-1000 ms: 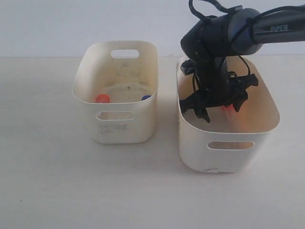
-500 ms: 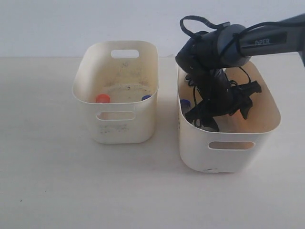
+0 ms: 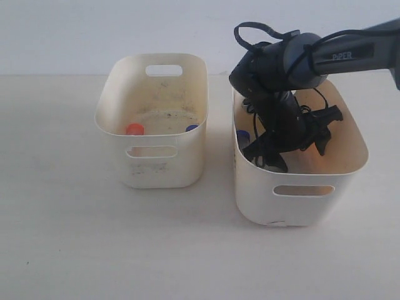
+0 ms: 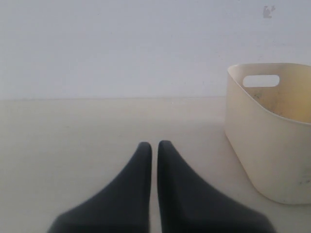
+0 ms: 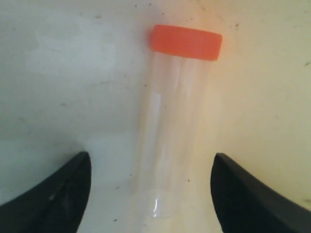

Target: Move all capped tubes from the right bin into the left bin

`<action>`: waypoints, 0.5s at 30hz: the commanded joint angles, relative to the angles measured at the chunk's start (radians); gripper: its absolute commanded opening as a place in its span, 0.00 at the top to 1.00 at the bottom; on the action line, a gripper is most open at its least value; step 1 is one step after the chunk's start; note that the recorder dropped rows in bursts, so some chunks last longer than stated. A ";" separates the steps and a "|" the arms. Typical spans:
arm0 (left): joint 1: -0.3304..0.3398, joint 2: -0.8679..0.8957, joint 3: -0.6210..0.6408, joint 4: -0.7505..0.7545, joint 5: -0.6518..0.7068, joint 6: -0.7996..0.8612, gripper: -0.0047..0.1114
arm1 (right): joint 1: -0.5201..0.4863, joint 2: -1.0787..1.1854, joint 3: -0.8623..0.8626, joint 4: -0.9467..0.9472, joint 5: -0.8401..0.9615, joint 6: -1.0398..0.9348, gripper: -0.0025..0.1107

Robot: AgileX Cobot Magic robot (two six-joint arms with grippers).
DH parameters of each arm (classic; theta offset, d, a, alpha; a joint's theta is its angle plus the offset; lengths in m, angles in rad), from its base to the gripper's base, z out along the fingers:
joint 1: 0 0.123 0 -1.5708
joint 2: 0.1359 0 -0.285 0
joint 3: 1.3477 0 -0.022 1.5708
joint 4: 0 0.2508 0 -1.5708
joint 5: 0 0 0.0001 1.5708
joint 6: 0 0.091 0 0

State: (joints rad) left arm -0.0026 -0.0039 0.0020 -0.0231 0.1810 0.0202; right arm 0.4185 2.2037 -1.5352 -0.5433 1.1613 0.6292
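Note:
The right bin [image 3: 250, 200] holds my right gripper [image 3: 303, 157], which reaches down into it with its jaws wide open. In the right wrist view a clear capped tube [image 5: 172, 131] with an orange cap [image 5: 186, 42] lies on the bin floor, lengthwise between the fingers [image 5: 60, 194] and touching neither. A blue cap [image 3: 242, 134] shows by that bin's left wall. In the left bin [image 3: 156, 172] sit an orange cap [image 3: 134, 129] and a blue cap [image 3: 192, 127]. My left gripper [image 4: 154, 144] is shut and empty over the table, to the side of the left bin [image 4: 262, 145].
Both bins stand side by side on a pale table [image 3: 94, 237] with a narrow gap between them. A plain light wall [image 3: 125, 31] runs behind. The right arm's black cables [image 3: 256, 31] loop above the right bin.
My right gripper has dropped lower into the right bin and shifted a little, uncovering the blue cap at the bin's left wall. It has hardly moved in the last half second.

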 commanded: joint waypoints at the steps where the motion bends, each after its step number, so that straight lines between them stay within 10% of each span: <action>1: -0.007 0.004 -0.002 -0.003 -0.007 -0.004 0.92 | -0.016 0.005 0.000 -0.035 0.028 -0.025 0.38; 15: -0.007 0.004 -0.002 -0.003 -0.007 -0.004 0.92 | -0.031 -0.003 -0.002 0.073 -0.051 -0.160 0.43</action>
State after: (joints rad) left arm -0.0026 -0.0039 0.0020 -0.0231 0.1810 0.0202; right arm 0.3966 2.2020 -1.5413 -0.4517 1.1240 0.4537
